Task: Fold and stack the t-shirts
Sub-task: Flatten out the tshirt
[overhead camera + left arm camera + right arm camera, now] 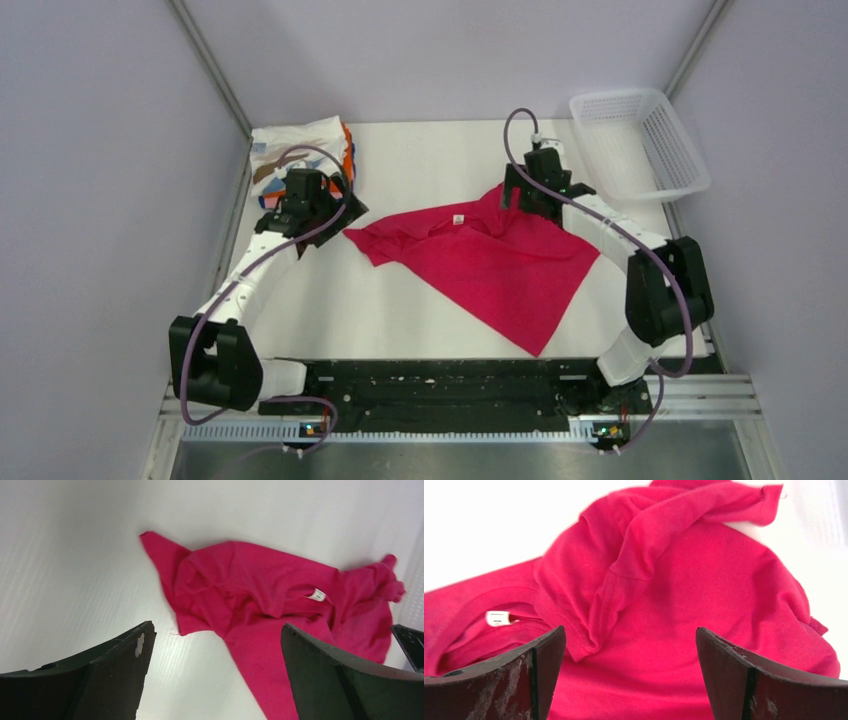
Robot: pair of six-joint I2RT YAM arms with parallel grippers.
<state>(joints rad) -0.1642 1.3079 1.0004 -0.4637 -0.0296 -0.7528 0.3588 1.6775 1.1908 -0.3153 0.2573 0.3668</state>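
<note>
A magenta-red t-shirt (480, 260) lies crumpled on the white table, collar tag up, its body reaching toward the near right. It also shows in the left wrist view (260, 590) and in the right wrist view (684, 610). My left gripper (335, 215) is open and empty just left of the shirt's left sleeve. My right gripper (520, 195) is open and empty over the bunched right sleeve. A stack of folded t-shirts (300, 155), white with tan and blue streaks on top, orange beneath, sits at the back left behind my left gripper.
A white plastic mesh basket (640, 140) stands at the back right corner. Grey walls close in the table on three sides. The black base rail (440, 380) runs along the near edge.
</note>
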